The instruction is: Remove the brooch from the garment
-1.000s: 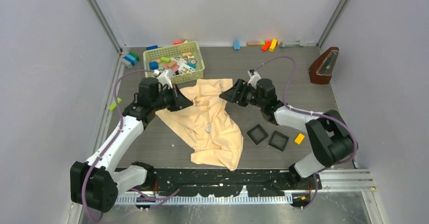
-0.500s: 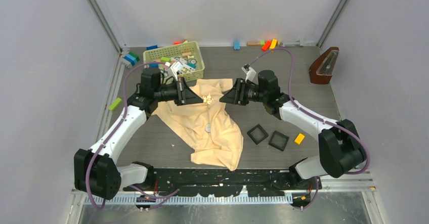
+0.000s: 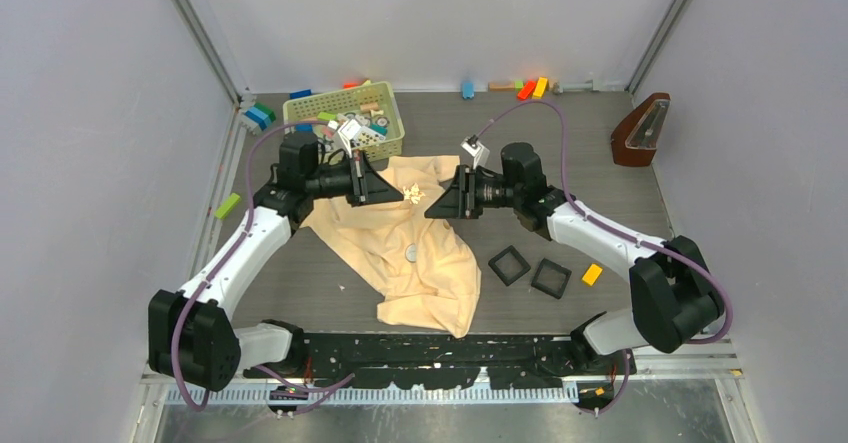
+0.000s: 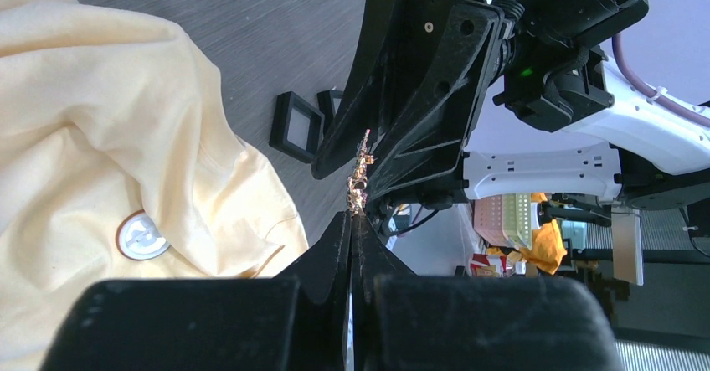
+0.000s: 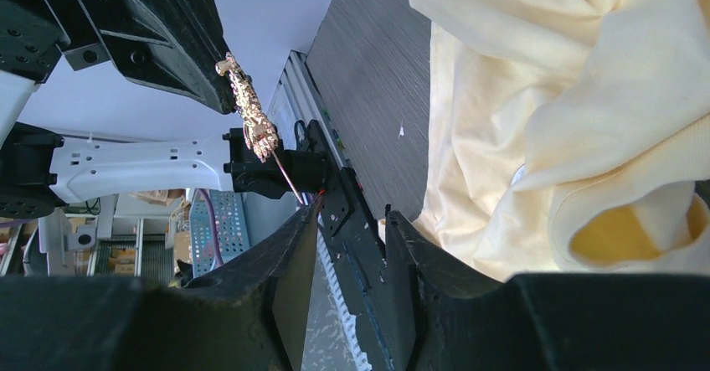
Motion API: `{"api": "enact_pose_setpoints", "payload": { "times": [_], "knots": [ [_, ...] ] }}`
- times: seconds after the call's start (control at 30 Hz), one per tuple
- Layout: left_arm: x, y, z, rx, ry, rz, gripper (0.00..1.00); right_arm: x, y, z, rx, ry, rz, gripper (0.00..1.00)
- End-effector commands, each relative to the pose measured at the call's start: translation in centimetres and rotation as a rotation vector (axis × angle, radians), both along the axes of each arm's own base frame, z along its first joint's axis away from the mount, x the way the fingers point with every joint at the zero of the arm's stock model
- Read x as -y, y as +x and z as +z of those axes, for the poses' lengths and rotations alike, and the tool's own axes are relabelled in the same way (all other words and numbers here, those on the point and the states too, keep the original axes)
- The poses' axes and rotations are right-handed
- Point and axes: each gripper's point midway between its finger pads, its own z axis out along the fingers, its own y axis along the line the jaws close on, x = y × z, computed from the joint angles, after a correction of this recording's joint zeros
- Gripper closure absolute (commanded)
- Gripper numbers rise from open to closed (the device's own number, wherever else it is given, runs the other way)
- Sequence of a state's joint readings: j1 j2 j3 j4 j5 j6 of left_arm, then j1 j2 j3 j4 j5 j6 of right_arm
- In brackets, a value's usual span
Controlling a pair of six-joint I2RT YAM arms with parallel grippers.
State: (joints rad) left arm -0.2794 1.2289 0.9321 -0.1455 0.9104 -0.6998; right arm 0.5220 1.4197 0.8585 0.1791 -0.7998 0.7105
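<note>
The brooch (image 3: pixel 411 195) is a tiny glinting ornament held off the pale-yellow garment (image 3: pixel 425 263), in the air above its upper part. My left gripper (image 3: pixel 399 194) is shut on it. In the left wrist view the brooch (image 4: pixel 360 172) sticks out past the closed fingertips (image 4: pixel 355 218). My right gripper (image 3: pixel 431 209) is open and points at the brooch from the right, tips close to it. In the right wrist view the brooch (image 5: pixel 249 106) and its thin pin hang just beyond my open right gripper (image 5: pixel 352 213). The garment (image 5: pixel 578 86) lies below.
A flat round grey disc (image 3: pixel 410 253) sits on the garment. Two black square trays (image 3: pixel 509 264) (image 3: pixel 551 277) and an orange block (image 3: pixel 592 274) lie at the right. A green basket (image 3: pixel 390 138) of blocks stands behind the left arm. A brown metronome (image 3: pixel 640 131) stands far right.
My left gripper lifted the brooch up and to the right, off the garment. My right gripper moved left towards the brooch and now faces it closely.
</note>
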Motion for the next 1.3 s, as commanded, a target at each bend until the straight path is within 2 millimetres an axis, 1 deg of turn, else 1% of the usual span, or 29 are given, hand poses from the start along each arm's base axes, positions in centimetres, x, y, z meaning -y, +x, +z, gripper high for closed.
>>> {"api": "enact_pose_setpoints", "payload": {
  "times": [0.0, 0.23, 0.53, 0.67, 0.8, 0.87, 0.9, 0.93, 0.97, 1.0, 1.03, 1.07, 1.13, 1.2, 1.27],
  "knots": [
    [0.3, 0.0, 1.5, 0.055, -0.032, -0.026, 1.00, -0.5, 0.0, 4.3, 0.096, 0.081, 0.023, 0.59],
    [0.3, 0.1, 0.7, 0.037, -0.022, -0.024, 1.00, -0.3, 0.1, 5.2, 0.125, 0.091, 0.010, 0.60],
    [0.4, 0.3, -1.2, 0.008, 0.029, -0.019, 1.00, -0.3, -0.4, 6.9, 0.140, 0.126, 0.019, 0.63],
    [0.5, 0.3, -2.2, -0.004, 0.067, -0.017, 1.00, -0.5, -0.6, 7.7, 0.143, 0.170, 0.026, 0.64],
    [0.8, 0.3, -2.8, -0.015, 0.075, -0.028, 1.00, -0.6, -0.6, 7.9, 0.136, 0.182, 0.028, 0.63],
    [0.8, 0.3, -3.0, -0.018, 0.081, -0.027, 1.00, -0.5, -0.5, 7.9, 0.131, 0.179, 0.020, 0.61],
    [0.8, 0.4, -3.0, -0.017, 0.083, -0.025, 1.00, -0.3, -0.3, 7.8, 0.139, 0.170, 0.009, 0.55],
    [0.7, 0.4, -3.0, -0.016, 0.086, -0.020, 1.00, -0.1, 0.2, 7.1, 0.114, 0.135, -0.027, 0.51],
    [0.7, 0.4, -3.0, -0.013, 0.087, -0.017, 1.00, 0.3, 0.6, 6.9, 0.137, 0.113, -0.046, 0.44],
    [0.7, 0.4, -2.8, -0.007, 0.086, -0.017, 1.00, 0.7, 0.9, 6.1, 0.130, 0.078, -0.073, 0.37],
    [0.7, 0.3, -2.7, -0.003, 0.085, -0.018, 1.00, 1.2, 1.3, 5.7, 0.123, 0.064, -0.094, 0.33],
    [0.7, 0.3, -2.7, -0.006, 0.084, -0.020, 1.00, 1.6, 1.7, 5.3, 0.112, 0.055, -0.117, 0.25],
    [0.8, 0.2, -2.7, -0.009, 0.079, -0.027, 1.00, 2.1, 2.1, 4.6, 0.088, 0.052, -0.140, 0.16],
    [0.8, 0.1, -2.7, -0.013, 0.076, -0.033, 1.00, 2.3, 2.3, 4.0, 0.059, 0.054, -0.135, 0.14],
    [0.9, 0.1, -2.7, -0.016, 0.072, -0.037, 1.00, 2.0, 2.2, 3.7, 0.033, 0.069, -0.116, 0.14]
  ]
}}
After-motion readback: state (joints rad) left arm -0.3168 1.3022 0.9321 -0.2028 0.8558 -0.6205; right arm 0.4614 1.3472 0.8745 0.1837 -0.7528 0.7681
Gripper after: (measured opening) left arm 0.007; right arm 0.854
